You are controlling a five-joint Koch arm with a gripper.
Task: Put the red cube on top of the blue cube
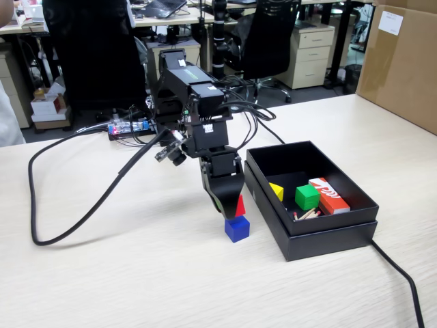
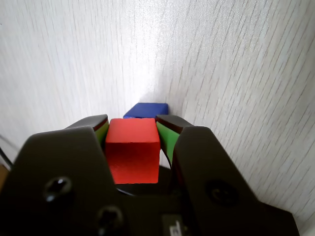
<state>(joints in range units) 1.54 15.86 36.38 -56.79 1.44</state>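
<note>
Pickup part looks done. In the wrist view the gripper (image 2: 133,129) is clamped on the red cube (image 2: 133,150), one green-padded jaw on each side of it, sitting dead centre in the lower middle of the frame. The blue cube (image 2: 146,110) peeks out just past it, right above the red one in the picture, on the pale wood-grain table (image 2: 236,73).

In the fixed view the arm's gripper (image 1: 232,205) is pointing down in the middle of the frame, with the red cube (image 1: 240,206) showing as a small red wedge at its tip, directly over the blue cube (image 1: 237,228). Can't tell if red is already touching blue or hanging a hair above it, the gap is too small to read from here.

So what's left, I'd guess: settle it flat on top, let go, back off. The red looks a bit tilted in the fixed view, so it could slide off if released crooked.

The black box (image 1: 321,236) to the right holds a green cube (image 1: 306,197) and some other bits, not part of this.
</note>
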